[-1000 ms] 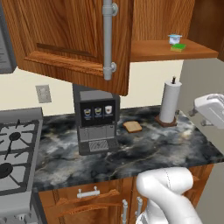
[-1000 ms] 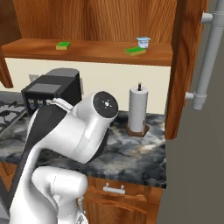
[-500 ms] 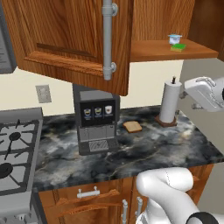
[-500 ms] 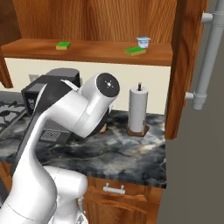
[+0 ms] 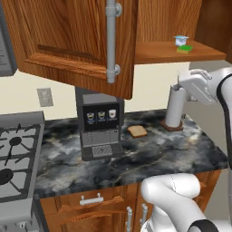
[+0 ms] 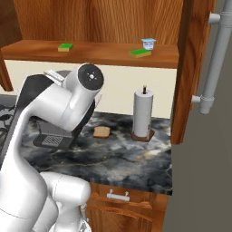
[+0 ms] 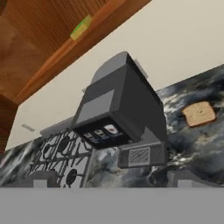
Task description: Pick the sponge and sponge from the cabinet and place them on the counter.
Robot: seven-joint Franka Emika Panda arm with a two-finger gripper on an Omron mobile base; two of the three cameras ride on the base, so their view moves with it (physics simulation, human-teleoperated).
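Both sponges lie on the cabinet (image 6: 190,68) shelf at the top of the right base view — one sponge (image 6: 65,47) upper left, the other sponge (image 6: 140,53) beside a small cup (image 6: 148,43). The gripper (image 7: 111,181) sits lower, jaws spread and empty, facing the coffee machine (image 7: 118,109) on the counter (image 6: 131,156) — bread slice (image 7: 199,113) at right

Glossy wooden cabinet (image 5: 77,41), marbled stone counter (image 5: 149,158)
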